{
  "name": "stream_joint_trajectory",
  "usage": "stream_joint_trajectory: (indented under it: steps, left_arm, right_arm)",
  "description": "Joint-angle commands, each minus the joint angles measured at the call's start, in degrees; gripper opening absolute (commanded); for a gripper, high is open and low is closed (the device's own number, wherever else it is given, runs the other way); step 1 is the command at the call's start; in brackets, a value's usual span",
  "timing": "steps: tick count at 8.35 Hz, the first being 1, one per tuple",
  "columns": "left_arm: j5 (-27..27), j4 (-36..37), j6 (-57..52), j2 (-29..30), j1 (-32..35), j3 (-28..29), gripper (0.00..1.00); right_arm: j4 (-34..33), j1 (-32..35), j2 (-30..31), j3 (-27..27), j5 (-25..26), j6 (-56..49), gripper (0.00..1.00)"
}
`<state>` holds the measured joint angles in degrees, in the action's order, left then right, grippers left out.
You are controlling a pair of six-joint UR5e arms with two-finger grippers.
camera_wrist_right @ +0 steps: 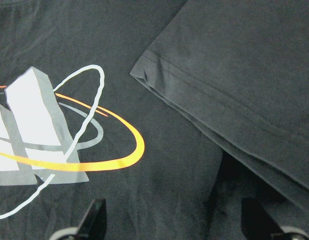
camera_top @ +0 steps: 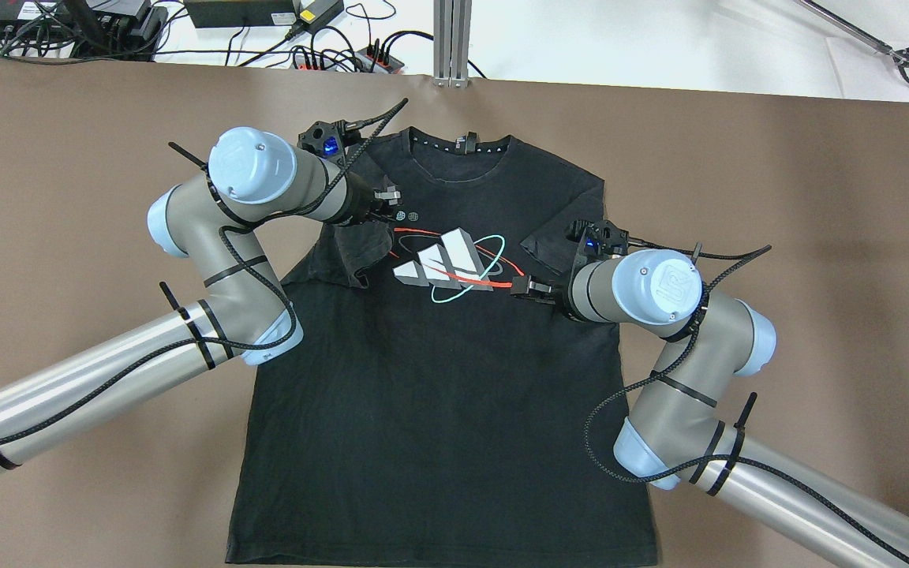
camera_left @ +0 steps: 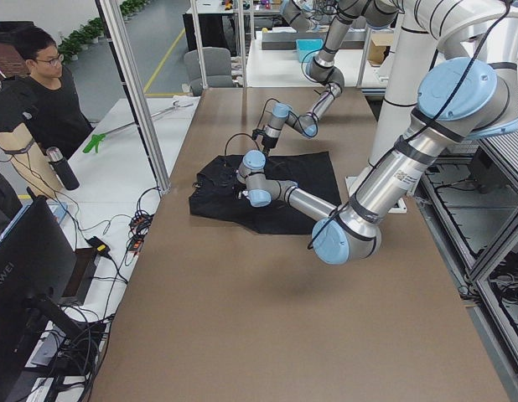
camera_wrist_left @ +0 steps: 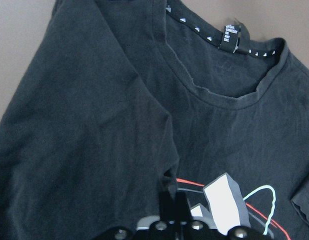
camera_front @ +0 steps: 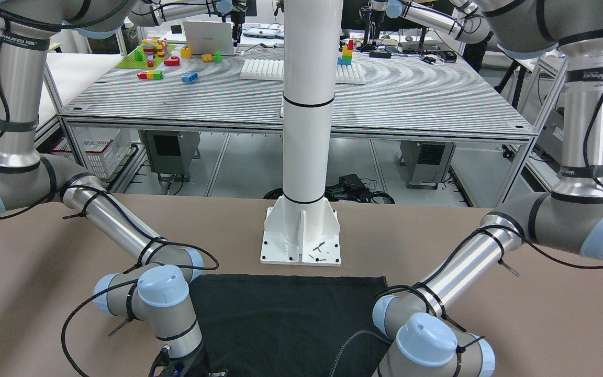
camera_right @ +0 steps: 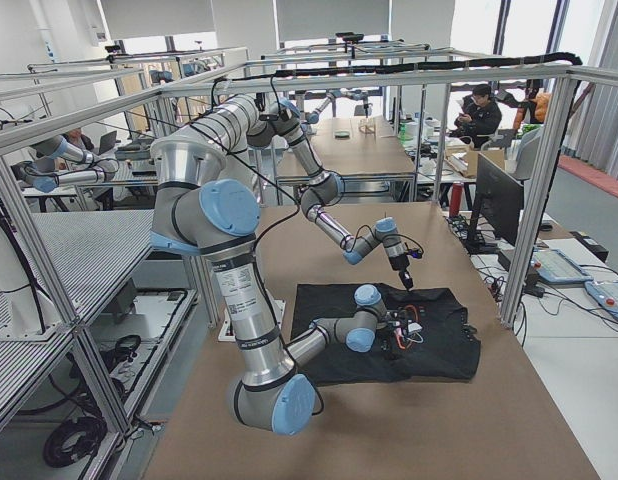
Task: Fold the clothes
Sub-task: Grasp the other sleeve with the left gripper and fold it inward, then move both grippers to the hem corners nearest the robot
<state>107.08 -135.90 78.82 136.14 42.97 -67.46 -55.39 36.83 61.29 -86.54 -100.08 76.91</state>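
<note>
Black T-shirt [camera_top: 439, 410] lay flat, front up, on brown table [camera_top: 817, 237], its printed logo [camera_top: 447, 264] mid-chest. Left gripper [camera_top: 393, 207] sat just beside the logo's upper-left corner, jaws narrow, pinching the left sleeve [camera_top: 360, 248], which was drawn inward toward the logo. Right gripper [camera_top: 524, 285] was at the logo's right end, fingers [camera_wrist_right: 94, 217] spread wide over the cloth, holding nothing. Right sleeve [camera_top: 553, 241] lay folded inward near it.

Basking in bright, even indoor light, taking daylight from windows [camera_right: 484, 25] in the right-side view. Casting faint, soft shadows on the brown table [camera_top: 817, 237]. Glinting along the left arm [camera_top: 68, 394]. Losing fold detail in the black shirt [camera_top: 439, 410]. Softening at the wrist views' bottom edges.
</note>
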Motion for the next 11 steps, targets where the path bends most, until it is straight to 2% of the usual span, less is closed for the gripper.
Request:
stream_joint_trajectory:
  steps: [1,3,4,5,6,7,8,9,10,11]
  left_arm:
    - [-3.44,0.03,0.37,1.41,-1.47,2.58,0.00]
    - [-4.07,-0.15,0.98,1.67,-1.74,2.86,0.04]
    - [-4.25,0.20,1.59,2.19,-1.92,3.12,0.15]
    - [-4.42,-0.24,1.51,2.37,-1.75,3.82,0.85]
    - [-4.51,-0.50,2.30,1.16,-1.48,0.86,0.94]
    - [-4.86,-0.16,2.57,-3.64,-1.66,-5.17,0.94]
    - [-6.69,-0.15,3.61,-11.08,-2.44,-13.32,0.94]
    - [-9.32,0.02,3.97,-19.34,-5.41,-22.71,0.94]
    - [-12.48,0.02,4.84,-25.34,-8.22,-28.99,0.94]
    - [-13.82,0.02,7.12,-29.14,-10.25,-32.88,0.94]
  right_arm:
    - [0.02,0.00,0.14,-0.03,0.06,0.08,0.95]
    - [0.02,0.00,0.05,0.06,-0.03,0.08,0.95]
    - [0.02,0.00,0.05,-0.03,0.06,0.08,0.95]
    - [0.02,0.00,0.14,-0.64,0.06,0.17,0.95]
    - [-0.33,0.09,1.01,-2.56,0.06,0.52,0.95]
    - [-0.77,-0.09,2.76,-5.19,0.06,0.69,0.95]
    - [-0.86,-0.26,5.48,-8.00,0.41,0.96,0.95]
    - [-0.86,-2.61,9.85,-12.55,5.02,4.18,0.95]
    - [-2.78,-6.64,14.51,-17.99,10.55,9.00,0.94]
    - [-8.54,-9.38,17.17,-23.79,13.91,13.22,0.94]
